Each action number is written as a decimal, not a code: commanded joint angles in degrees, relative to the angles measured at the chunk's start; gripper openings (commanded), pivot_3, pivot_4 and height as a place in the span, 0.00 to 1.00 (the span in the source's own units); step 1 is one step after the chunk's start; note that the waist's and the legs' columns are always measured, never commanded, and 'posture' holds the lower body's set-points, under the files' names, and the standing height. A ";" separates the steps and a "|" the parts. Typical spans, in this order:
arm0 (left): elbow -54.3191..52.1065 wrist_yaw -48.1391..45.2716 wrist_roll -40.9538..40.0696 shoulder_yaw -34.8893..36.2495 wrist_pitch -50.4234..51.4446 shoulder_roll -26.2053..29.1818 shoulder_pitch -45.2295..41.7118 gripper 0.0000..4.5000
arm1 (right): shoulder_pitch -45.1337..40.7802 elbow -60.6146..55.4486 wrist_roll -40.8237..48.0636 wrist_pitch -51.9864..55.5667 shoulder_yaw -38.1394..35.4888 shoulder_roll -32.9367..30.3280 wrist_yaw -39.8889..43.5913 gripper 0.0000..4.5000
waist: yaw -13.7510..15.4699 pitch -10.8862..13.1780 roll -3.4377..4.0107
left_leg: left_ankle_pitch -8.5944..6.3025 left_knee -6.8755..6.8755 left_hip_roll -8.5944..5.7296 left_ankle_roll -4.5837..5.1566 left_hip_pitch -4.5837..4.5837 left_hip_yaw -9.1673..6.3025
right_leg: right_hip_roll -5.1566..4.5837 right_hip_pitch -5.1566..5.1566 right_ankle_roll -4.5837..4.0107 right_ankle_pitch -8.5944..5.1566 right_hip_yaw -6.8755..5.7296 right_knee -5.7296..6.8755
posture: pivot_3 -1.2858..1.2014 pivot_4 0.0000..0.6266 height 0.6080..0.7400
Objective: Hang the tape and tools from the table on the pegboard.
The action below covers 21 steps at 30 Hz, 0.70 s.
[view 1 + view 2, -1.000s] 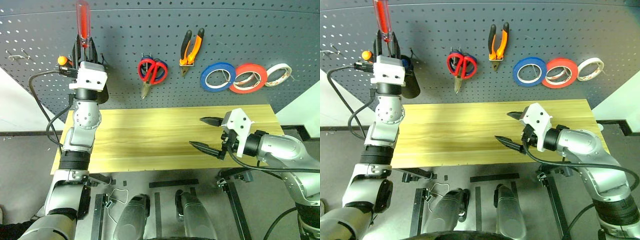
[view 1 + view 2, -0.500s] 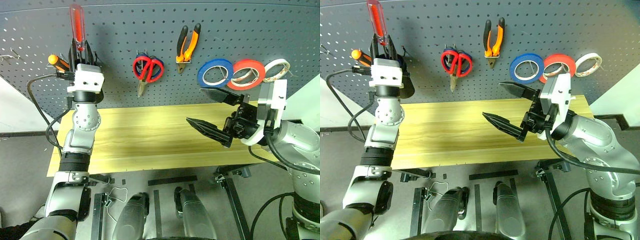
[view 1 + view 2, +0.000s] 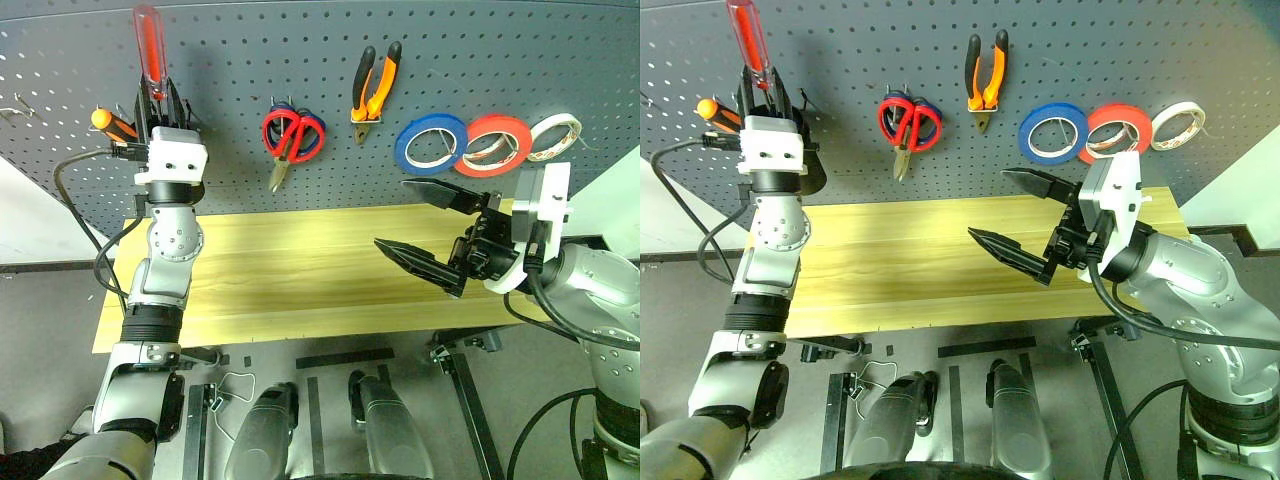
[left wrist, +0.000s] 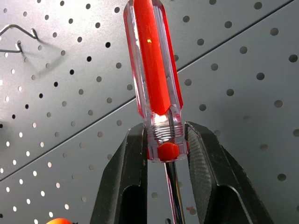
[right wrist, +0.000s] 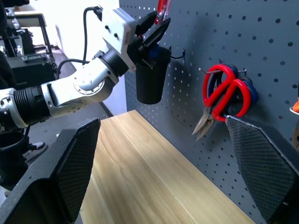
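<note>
Item, red-handled screwdriver [image 4: 154, 84], clamped upright in your left gripper [image 3: 160, 105] near the pegboard [image 3: 480, 50] upper left corner: lower it straight into the black cup [image 5: 150, 77]; right gripper [image 3: 432, 228] spread empty; tape [image 3: 432, 145], scissors [image 3: 292, 138], pliers [image 3: 376, 92] hang rightward.

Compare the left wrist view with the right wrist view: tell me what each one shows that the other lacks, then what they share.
Left wrist view: a bare metal hook on the pegboard, and the left claw shut on the neck of the red-handled screwdriver, seen close up.

Right wrist view: the open right claw, the table, the red scissors hanging on the board, and a black cup hung below the left claw.

Both: the pegboard, the left claw, and the screwdriver it holds.
</note>
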 commanded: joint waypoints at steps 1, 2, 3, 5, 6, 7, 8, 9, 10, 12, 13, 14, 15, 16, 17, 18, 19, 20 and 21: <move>-2.83 1.59 0.79 1.21 0.45 0.01 0.20 0.19 | 0.03 -1.74 0.16 -1.41 -0.36 -0.94 0.03 1.00 | 0.00 0.04 0.00 | 0.00 0.00 0.00 0.00 0.00 0.00 | 0.00 0.00 0.00 0.00 0.00 0.00 | 0.49 0.53 1.00; -3.10 2.03 1.01 1.32 0.60 0.04 0.27 0.26 | -0.02 -1.68 0.09 -1.44 -0.30 -0.99 0.03 1.00 | 0.00 0.05 -0.01 | 0.00 0.00 0.00 0.00 -0.01 0.00 | 0.00 0.00 0.00 0.00 0.00 -0.01 | 0.49 0.53 1.00; -3.30 2.29 1.19 1.35 0.78 0.08 0.32 0.35 | -0.05 -1.62 0.03 -1.47 -0.26 -1.04 0.04 1.00 | 0.00 0.06 -0.01 | 0.00 -0.01 0.00 0.00 -0.01 0.00 | 0.00 0.00 0.00 0.00 0.00 -0.01 | 0.49 0.53 1.00; -3.61 2.61 1.31 1.32 1.01 0.17 0.38 0.49 | -0.09 -1.55 -0.06 -1.53 -0.18 -1.12 0.02 1.00 | 0.00 0.10 -0.02 | 0.00 -0.03 0.00 0.00 -0.01 0.00 | 0.00 -0.01 0.00 0.00 0.00 -0.04 | 0.49 0.53 1.00; -3.77 2.85 1.42 1.32 0.99 0.21 0.41 0.56 | -0.09 -1.53 -0.11 -1.56 -0.14 -1.16 0.01 1.00 | 0.01 0.11 -0.02 | 0.00 -0.03 0.00 0.00 -0.02 0.00 | 0.00 -0.01 0.00 0.00 0.00 -0.04 | 0.49 0.53 1.00; -3.92 3.07 1.36 1.40 0.92 0.16 0.39 0.64 | -0.07 -1.53 -0.16 -1.57 -0.12 -1.22 0.00 1.00 | 0.01 0.14 -0.01 | 0.00 -0.04 0.00 0.00 -0.02 0.00 | 0.00 -0.01 0.00 0.00 -0.01 -0.05 | 0.49 0.53 1.00; -3.97 3.11 1.05 1.49 0.74 0.07 0.32 0.71 | -0.07 -1.51 -0.24 -1.58 -0.05 -1.27 -0.01 1.00 | 0.01 0.19 -0.02 | 0.00 -0.05 0.00 0.00 -0.02 0.00 | 0.00 -0.01 0.00 0.00 -0.01 -0.06 | 0.49 0.53 1.00; -4.04 3.03 0.77 1.50 0.57 0.03 0.24 0.79 | -0.08 -1.50 -0.30 -1.58 -0.01 -1.30 -0.03 1.00 | 0.02 0.25 -0.02 | -0.01 -0.05 0.00 0.00 -0.03 0.00 | 0.00 -0.01 0.00 0.00 -0.01 -0.08 | 0.49 0.53 1.00; -4.20 2.97 0.63 1.44 0.58 -0.03 0.15 0.87 | -0.10 -1.46 -0.40 -1.60 0.07 -1.30 -0.03 1.00 | 0.02 0.27 -0.03 | -0.01 -0.06 0.00 0.00 -0.04 0.00 | 0.00 -0.01 0.01 0.00 -0.01 -0.10 | 0.49 0.53 1.00; -4.58 2.78 0.28 1.31 0.49 -0.25 -0.01 0.87 | -0.14 -1.40 -0.62 -1.66 0.22 -1.28 -0.01 1.00 | 0.02 0.29 -0.03 | -0.01 -0.07 0.00 0.00 -0.05 -0.01 | 0.00 -0.02 0.01 0.00 -0.01 -0.13 | 0.49 0.53 1.00; -5.03 2.68 0.02 1.26 0.33 -0.47 -0.08 0.87 | -0.19 -1.39 -0.68 -1.68 0.27 -1.24 -0.03 1.00 | 0.03 0.29 -0.03 | -0.01 -0.09 0.00 0.01 -0.06 -0.01 | 0.00 -0.02 0.01 0.00 -0.01 -0.16 | 0.49 0.52 1.00; -5.30 2.61 -0.16 1.25 0.17 -0.62 -0.11 0.87 | -0.23 -1.37 -0.76 -1.70 0.34 -1.20 -0.04 1.00 | 0.03 0.29 -0.03 | -0.01 -0.11 0.00 0.01 -0.06 -0.01 | 0.00 -0.02 0.01 0.00 -0.01 -0.20 | 0.49 0.52 1.00; -5.73 2.47 -0.33 1.24 0.10 -0.84 -0.16 0.87 | -0.30 -1.34 -0.82 -1.73 0.43 -1.17 -0.06 1.00 | 0.03 0.29 -0.03 | -0.02 -0.13 0.00 0.02 -0.07 -0.01 | 0.00 -0.02 0.01 0.00 -0.01 -0.24 | 0.49 0.52 1.00; -8.04 1.48 -0.74 0.83 0.56 -1.34 -0.38 0.87 | -0.44 -1.37 -0.77 -1.75 0.45 -1.19 -0.07 1.00 | 0.03 0.29 -0.03 | -0.02 -0.14 0.00 0.02 -0.09 -0.02 | 0.00 -0.02 0.02 0.00 -0.02 -0.28 | 0.49 0.51 1.00; -9.59 0.74 -1.05 0.56 0.83 -1.68 -0.52 0.87 | -0.54 -1.34 -0.86 -1.84 0.60 -1.15 -0.09 1.00 | 0.03 0.29 -0.03 | -0.03 -0.15 0.00 0.03 -0.12 -0.03 | 0.00 -0.02 0.02 0.01 -0.03 -0.33 | 0.49 0.51 1.00; -11.66 -0.27 -1.69 0.30 1.24 -2.21 -0.64 0.87 | -0.66 -1.34 -0.91 -1.92 0.72 -1.12 -0.09 1.00 | 0.05 0.29 -0.03 | -0.03 -0.15 0.00 0.03 -0.19 -0.06 | 0.00 -0.04 0.02 0.01 -0.06 -0.39 | 0.49 0.50 1.00; -13.95 -1.42 -2.29 0.03 1.78 -2.73 -0.68 0.87 | -0.75 -1.38 -0.84 -2.03 0.73 -1.09 -0.07 1.00 | 0.05 0.29 -0.03 | -0.03 -0.15 0.00 0.03 -0.23 -0.09 | 0.00 -0.05 0.03 0.01 -0.09 -0.44 | 0.49 0.50 1.00; -16.30 -2.58 -2.75 -0.24 2.36 -3.20 -0.61 0.87 | -0.81 -1.45 -0.67 -2.15 0.65 -1.08 -0.05 1.00 | 0.07 0.29 -0.03 | -0.03 -0.14 0.00 0.03 -0.28 -0.11 | -0.01 -0.06 0.03 0.01 -0.11 -0.49 | 0.49 0.50 1.00; -18.55 -3.73 -3.11 -0.51 2.99 -3.62 -0.48 0.87 | -0.85 -1.51 -0.54 -2.29 0.61 -1.07 -0.02 1.00 | 0.09 0.29 -0.03 | -0.03 -0.14 0.00 0.03 -0.32 -0.11 | -0.01 -0.09 0.03 0.01 -0.11 -0.52 | 0.49 0.49 1.00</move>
